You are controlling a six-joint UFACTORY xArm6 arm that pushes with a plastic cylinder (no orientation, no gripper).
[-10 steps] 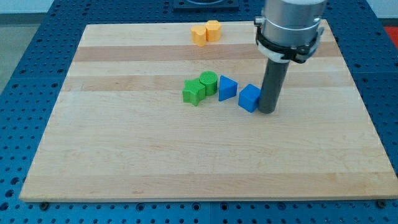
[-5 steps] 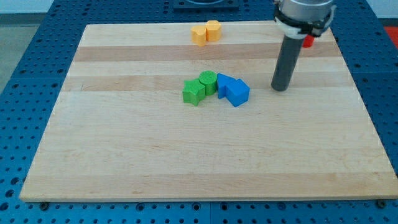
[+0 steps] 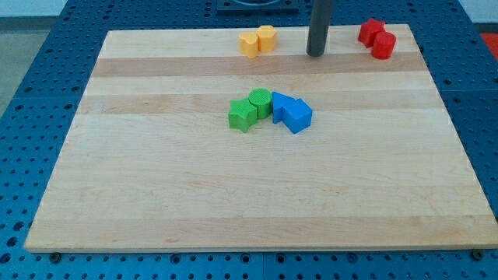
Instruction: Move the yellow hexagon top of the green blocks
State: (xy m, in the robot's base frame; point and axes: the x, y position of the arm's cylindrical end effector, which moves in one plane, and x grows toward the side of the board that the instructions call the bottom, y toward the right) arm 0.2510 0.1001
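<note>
Although the whole board is searched for lettering, no brand, label or writing is made out anywhere on the wooden table top (image 3: 156,202) or on the blue perforated base (image 3: 23,93) around it.

Eight blocks are counted. Two yellow ones are seen touching near the view's top edge: the yellow hexagon (image 3: 267,36) and, just to its left, a second yellow block (image 3: 249,43) whose shape is not clearly made out. Two green blocks are found close to the board's middle, a green star-like block (image 3: 242,115) and a green round block (image 3: 261,103), pressed together. Two blue blocks are set hard against them on the view's right: a blue wedge (image 3: 280,106) and a blue cube (image 3: 298,116). Two red blocks (image 3: 377,37) are clustered in the view's top right corner, a red star and a red cylinder.

No pincer is fitted, so nothing is held; only a dark rod is carried. My tip (image 3: 315,54) is placed on the board near the view's top, right of the yellow hexagon and apart from it, left of the red blocks, and well above the green and blue cluster. No block is touched by it.
</note>
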